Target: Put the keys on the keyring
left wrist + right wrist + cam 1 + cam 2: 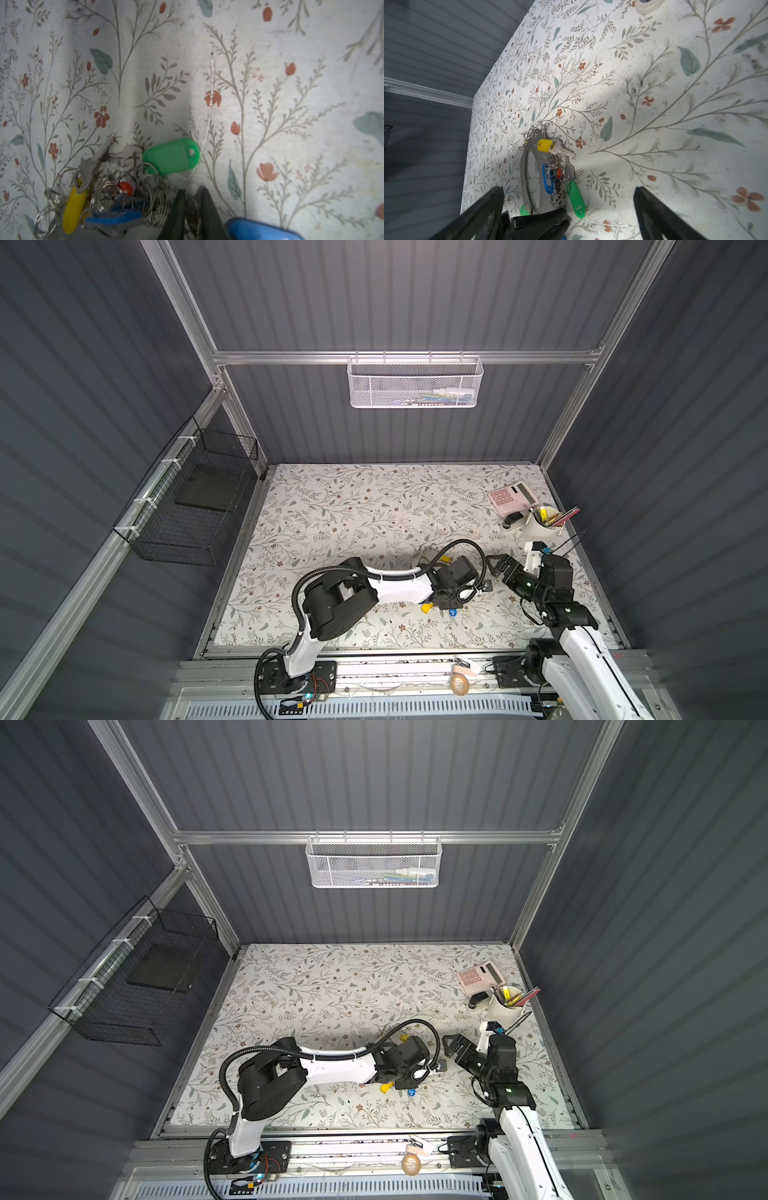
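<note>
Jaws of left gripper (192, 190) nearly pressed together, pinching a small silver ring (195, 207) at the large grey keyring loop (523, 178), probably to steady it on the floral-papered bench (332, 510), lower centre in both top views. Green-tagged silver keys (171, 156) lie touching that pile. Right gripper (498, 568) hangs just beside, jaws spread wide. Left arm (399, 585) hides the pile from above; pink calculator (513, 495) well apart.
</note>
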Robot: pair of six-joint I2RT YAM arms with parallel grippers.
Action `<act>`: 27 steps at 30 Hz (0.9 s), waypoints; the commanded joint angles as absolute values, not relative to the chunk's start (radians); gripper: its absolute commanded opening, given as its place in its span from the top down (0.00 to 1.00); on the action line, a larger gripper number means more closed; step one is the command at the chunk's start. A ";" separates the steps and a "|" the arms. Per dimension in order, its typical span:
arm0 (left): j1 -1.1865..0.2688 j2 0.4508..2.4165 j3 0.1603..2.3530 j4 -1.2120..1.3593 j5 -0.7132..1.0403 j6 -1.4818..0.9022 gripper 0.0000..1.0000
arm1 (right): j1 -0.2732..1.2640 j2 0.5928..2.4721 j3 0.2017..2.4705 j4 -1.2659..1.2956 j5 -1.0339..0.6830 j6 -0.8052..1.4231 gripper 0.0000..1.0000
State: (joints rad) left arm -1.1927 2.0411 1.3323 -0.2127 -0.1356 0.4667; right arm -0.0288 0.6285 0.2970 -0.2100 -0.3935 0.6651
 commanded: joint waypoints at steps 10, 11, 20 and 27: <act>-1.197 2.019 1.363 -0.217 -0.242 0.397 1.00 | -0.037 0.638 0.279 -0.184 -0.417 0.655 0.01; -1.198 2.012 1.364 -0.217 -0.249 0.383 1.00 | -0.037 0.636 0.279 -0.184 -0.416 0.656 0.01; -1.068 1.855 1.270 -0.153 -0.100 0.203 1.00 | -0.037 0.641 0.281 -0.173 -0.422 0.663 0.01; -0.914 1.683 1.138 -0.109 0.063 0.132 1.00 | -0.034 0.677 0.303 -0.119 -0.473 0.676 0.01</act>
